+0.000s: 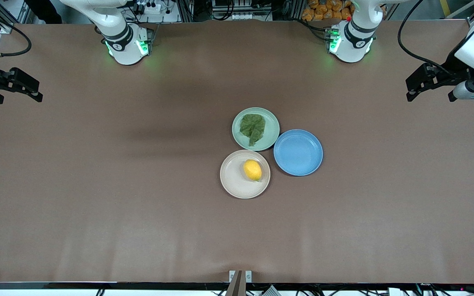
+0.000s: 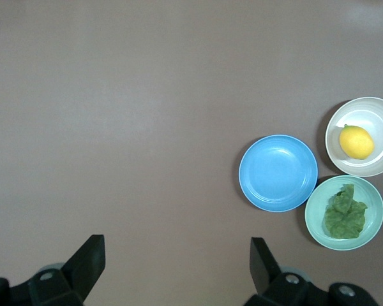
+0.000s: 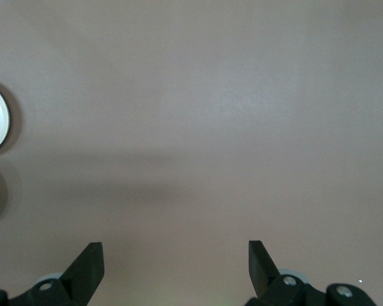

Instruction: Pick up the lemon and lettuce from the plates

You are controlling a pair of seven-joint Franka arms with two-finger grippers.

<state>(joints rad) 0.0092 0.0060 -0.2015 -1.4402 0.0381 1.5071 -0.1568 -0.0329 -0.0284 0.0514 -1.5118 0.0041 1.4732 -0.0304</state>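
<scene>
Two glossy round plates [image 1: 237,185] hold oval lemon [image 1: 252,169], crinkled lettuce [image 1: 253,128].

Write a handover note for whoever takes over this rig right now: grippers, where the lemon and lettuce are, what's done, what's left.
Left gripper: open, holding nothing, waiting over the left arm's end of the table.
Right gripper: open, holding nothing, over the right arm's end.
Lemon: on the cream plate, nearest the front camera.
Lettuce: on the mint plate.
Blue plate: bare, beside both.
Done: nothing picked.
Left: pick both.
</scene>
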